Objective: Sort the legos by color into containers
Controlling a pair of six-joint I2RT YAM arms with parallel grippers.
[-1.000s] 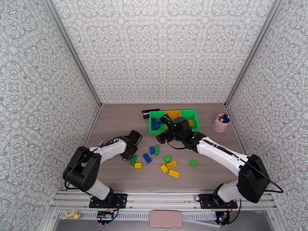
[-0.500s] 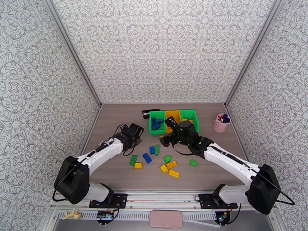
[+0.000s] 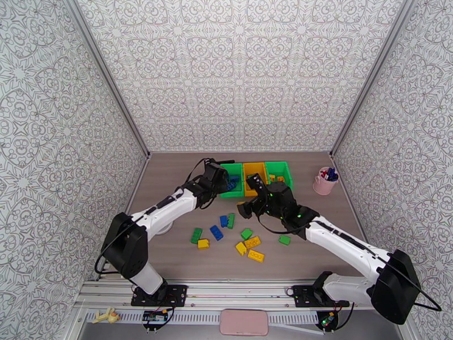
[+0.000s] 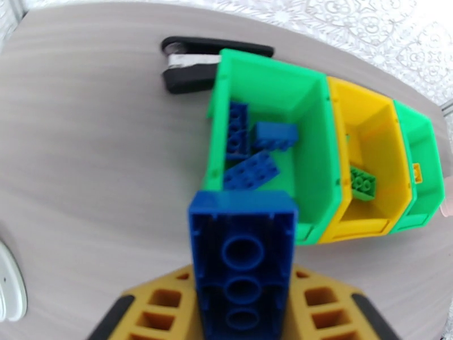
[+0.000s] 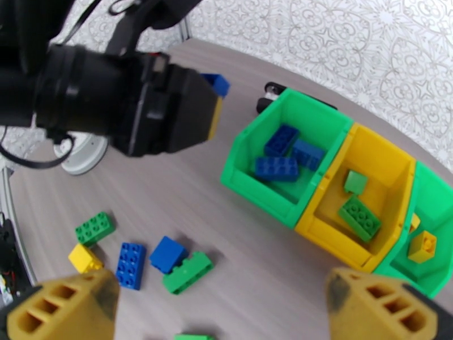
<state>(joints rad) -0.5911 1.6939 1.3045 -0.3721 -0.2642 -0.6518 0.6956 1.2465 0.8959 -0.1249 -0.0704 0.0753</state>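
My left gripper [image 4: 243, 293] is shut on a blue lego [image 4: 243, 222] and hovers at the near edge of the left green container [image 4: 266, 63], which holds three blue legos. From above, this gripper [image 3: 219, 179] is at that container [image 3: 232, 191]. The yellow container [image 3: 253, 170] holds green legos [image 5: 357, 216]. A yellow lego [image 5: 422, 246] lies in the right green container [image 3: 280, 170]. My right gripper [image 3: 249, 195] stands open and holds nothing, just in front of the containers. Several loose legos lie nearer, among them a blue one [image 3: 216, 232], a green one [image 3: 284, 239] and a yellow one [image 3: 256, 255].
A pink cup [image 3: 325, 181] with pens stands at the back right. A black tool [image 4: 192, 63] lies just behind the left green container. A white disc [image 5: 85, 157] sits on the table under the left arm. Patterned walls close the table on three sides.
The left arm has swung from the loose legos up to the left green container, carrying the blue lego. The right gripper has drifted slightly right, still open.
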